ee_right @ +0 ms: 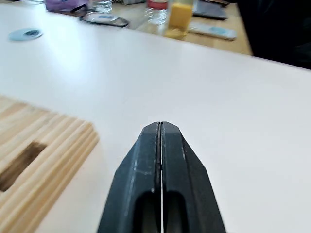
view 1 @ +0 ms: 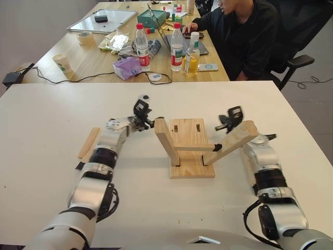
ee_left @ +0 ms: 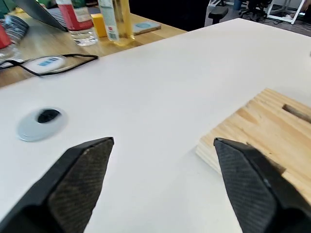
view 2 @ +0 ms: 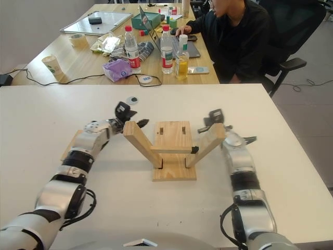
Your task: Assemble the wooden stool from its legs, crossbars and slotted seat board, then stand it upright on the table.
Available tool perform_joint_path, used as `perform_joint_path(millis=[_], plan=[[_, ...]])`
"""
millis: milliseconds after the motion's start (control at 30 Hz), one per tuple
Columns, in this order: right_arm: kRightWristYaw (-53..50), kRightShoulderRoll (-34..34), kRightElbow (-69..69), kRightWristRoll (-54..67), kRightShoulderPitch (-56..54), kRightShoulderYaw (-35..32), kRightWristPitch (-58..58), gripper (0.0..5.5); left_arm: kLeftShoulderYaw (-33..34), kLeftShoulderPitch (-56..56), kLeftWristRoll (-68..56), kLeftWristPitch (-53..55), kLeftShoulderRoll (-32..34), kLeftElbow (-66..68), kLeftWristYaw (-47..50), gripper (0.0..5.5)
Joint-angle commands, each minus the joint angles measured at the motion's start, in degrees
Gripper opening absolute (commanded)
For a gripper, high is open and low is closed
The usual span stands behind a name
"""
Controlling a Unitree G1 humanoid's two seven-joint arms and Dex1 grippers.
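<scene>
**Two legs up in a V, both my grippers at their top ends**

The seat board [view 1: 190, 167] lies flat on the white table [view 1: 52, 114], with its two slots at the far end facing up. I think it lies this way so that the legs can be pushed down into it and the stool turned over only at the end. On the board stand the left leg [view 1: 167, 139] and the right leg [view 1: 234, 141]. They are not upright: each tilts outward, so together they make a V. The crossbar [view 1: 193, 148] runs between them low down, and in my judgement it is what keeps them from falling apart.

My left gripper [ee_left: 164, 141] is partly open and has hold of nothing. It is just beside the top end of the left leg, on the outer side. I believe it is placed there so it can close on this end or push it inward.

My right gripper [ee_right: 160, 125] has its two fingers pressed fully together with nothing between them. It is behind the top end of the right leg. The leg seems to lean on my right wrist, but I cannot tell for sure if they touch. With the fingers pressed together it can only push or support, not grasp.

A loose wooden strip [view 1: 88, 142] lies on the table beside my left forearm, well apart from the board. It is probably a part not yet fitted, so I judge the task about half done.
</scene>
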Motion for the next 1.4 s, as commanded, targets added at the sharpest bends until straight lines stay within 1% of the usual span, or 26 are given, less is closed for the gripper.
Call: perform_joint_path(millis=[33,100,133,167,233,300,400,567,667,733,800,867,967,1067,1167,1267,1333,1400], plan=[[1.8,-3.1,-21.9,5.9,15.6,-8.3,3.6,0.0,5.5,14.5,-7.1,8.4,7.2,-23.3,-5.5,3.81],[7.2,-6.1,-32.5,10.1,27.1,-15.0,4.3,0.0,9.5,23.8,-13.4,12.3,11.3,-34.0,-10.8,3.81],[10.7,-8.5,-35.3,9.6,33.3,-18.1,2.2,0.0,10.2,28.1,-13.0,11.4,13.9,-36.6,-12.9,3.81],[14.3,-10.8,-37.1,7.9,38.5,-19.6,-1.4,0.0,10.4,31.9,-11.8,10.1,16.0,-38.6,-14.3,3.81],[19.8,-14.9,-39.0,3.5,46.7,-19.7,-8.7,0.0,10.4,37.8,-8.9,6.4,18.8,-42.3,-15.5,3.81],[22.5,-17.1,-40.0,0.8,51.6,-19.3,-12.9,0.0,9.7,42.0,-6.9,3.3,19.9,-46.2,-15.9,3.81],[21.8,-17.0,-40.9,1.1,50.8,-19.4,-12.5,0.0,9.0,44.4,-6.2,1.6,19.8,-49.6,-15.8,3.81],[19.0,-15.8,-44.1,-0.9,46.0,-13.8,-8.3,0.0,8.0,41.5,-7.7,3.3,18.1,-54.0,-13.3,3.81],[18.7,-15.4,-48.3,-1.1,44.9,-9.5,-6.1,0.0,6.1,39.7,-8.0,2.1,18.6,-57.2,-15.0,3.81],[18.8,-15.3,-51.9,-0.9,42.6,-4.6,-3.3,0.0,2.4,38.1,-6.3,-1.0,18.8,-58.9,-17.4,3.81],[19.5,-14.5,-56.3,-1.7,38.3,4.7,-0.2,0.0,-3.2,34.4,-4.9,-3.4,17.8,-61.6,-20.1,3.81],[19.1,-13.3,-58.4,-2.3,34.0,11.1,2.8,0.0,-8.3,31.1,-3.6,-4.6,16.5,-62.9,-21.8,3.81],[18.1,-13.1,-59.4,-2.5,31.7,13.8,5.8,0.0,-12.0,28.6,-0.9,-7.2,15.5,-61.6,-22.9,3.81],[17.7,-14.4,-58.8,-3.0,33.1,12.2,6.2,0.0,-11.8,28.2,0.1,-7.9,16.6,-58.7,-23.5,3.81],[17.5,-16.1,-57.0,-4.1,35.3,9.6,5.6,0.0,-10.1,29.6,1.6,-11.1,19.2,-53.7,-24.6,3.81],[17.6,-17.2,-52.7,-3.3,37.4,3.2,3.6,0.0,-6.2,28.7,0.1,-11.3,20.3,-49.3,-24.1,3.81],[17.5,-16.9,-49.9,-1.1,36.8,-1.7,3.1,0.0,-2.1,25.7,-5.0,-7.9,19.3,-48.4,-22.9,3.81],[17.3,-16.9,-47.3,-0.1,35.3,-4.7,2.5,0.0,0.9,22.4,-9.1,-4.4,18.5,-46.7,-21.7,3.81]])
